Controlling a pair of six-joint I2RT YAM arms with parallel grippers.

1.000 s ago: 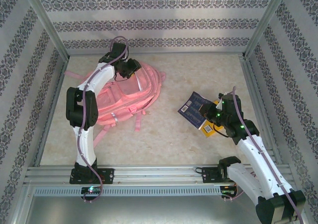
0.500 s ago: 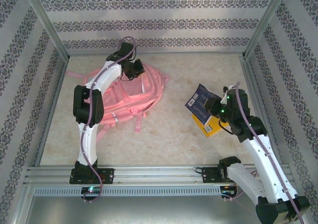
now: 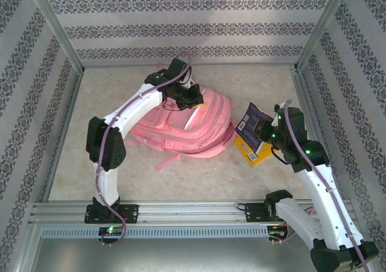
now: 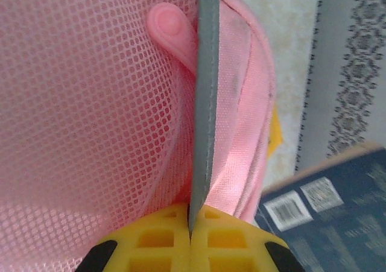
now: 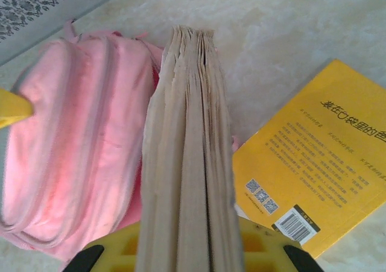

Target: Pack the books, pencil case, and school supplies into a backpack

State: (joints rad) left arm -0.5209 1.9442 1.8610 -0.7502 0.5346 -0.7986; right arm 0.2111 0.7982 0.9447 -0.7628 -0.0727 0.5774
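Pink fabric takes up the middle of the worktop (image 3: 199,181): the backpack (image 3: 193,127) lies flat there, its long side running left to right, one end reaching toward the right edge. Our left gripper (image 4: 190,224) sits over the backpack's far side, jaws pressed together on a thin grey strip (image 4: 206,103) that runs along the pink mesh, so the bag is right at the fingertips and pinched by that strip. A round pink tab (image 4: 172,28) lies on the mesh just beside the strip.

Our right gripper (image 5: 190,248) is clamped on the dark navy book (image 3: 250,120), which stands tilted on edge with its page block facing the wrist camera. We see that book just beside the backpack's right end, raised off the worktop. Below it the yellow-orange book (image 3: 253,153) lies flat, barcode up, near the right edge and just beside the bag; we cannot tell whether the two touch.
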